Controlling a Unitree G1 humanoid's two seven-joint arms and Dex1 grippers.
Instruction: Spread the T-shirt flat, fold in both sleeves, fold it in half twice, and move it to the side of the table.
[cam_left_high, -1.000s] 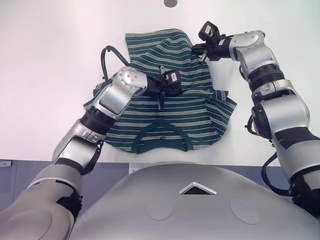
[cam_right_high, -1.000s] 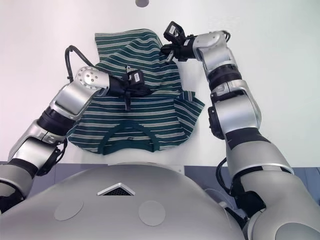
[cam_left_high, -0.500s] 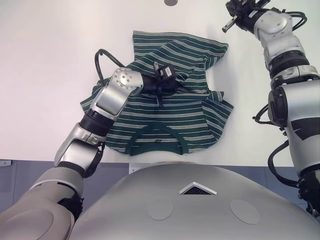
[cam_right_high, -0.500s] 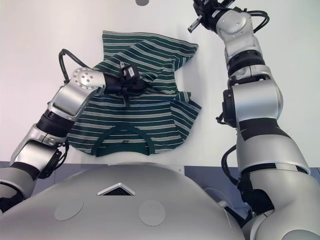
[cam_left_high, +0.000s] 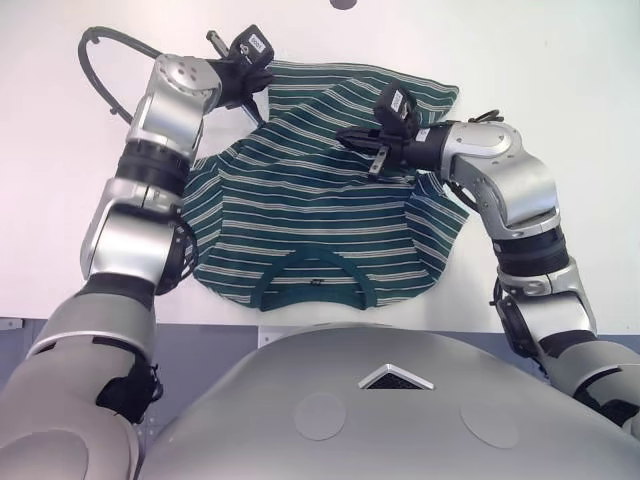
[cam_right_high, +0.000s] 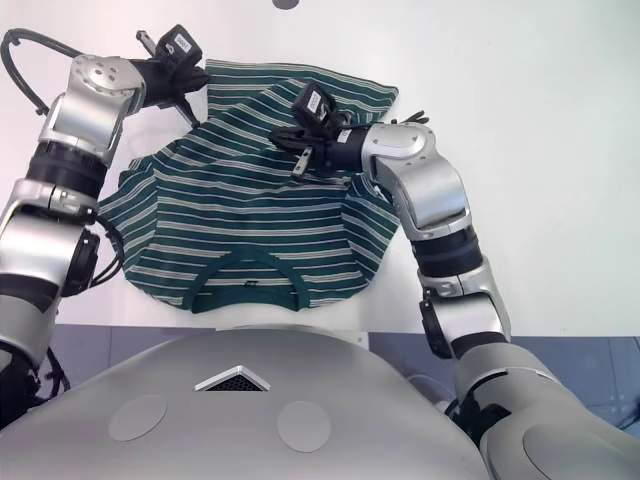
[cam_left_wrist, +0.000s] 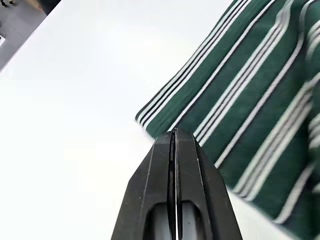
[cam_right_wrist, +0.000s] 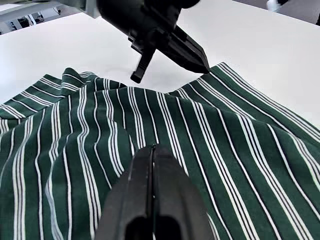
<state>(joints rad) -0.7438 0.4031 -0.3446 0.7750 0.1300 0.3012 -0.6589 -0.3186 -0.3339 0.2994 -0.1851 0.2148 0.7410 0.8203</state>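
A dark green T-shirt with white stripes lies on the white table, its collar toward me and its hem at the far side. My left gripper is shut with nothing in it, just beside the hem's far left corner. My right gripper hovers shut over the far middle of the shirt, its closed fingertips close above the striped cloth. The right sleeve is bunched and wrinkled.
A small grey round disc sits at the table's far edge. Bare white tabletop lies to the left and right of the shirt. The table's near edge runs just in front of the collar.
My left gripper left the shirt's middle and went to the far left hem corner. My right arm swung back from the far right to over the shirt. The shirt's left side lies wider.
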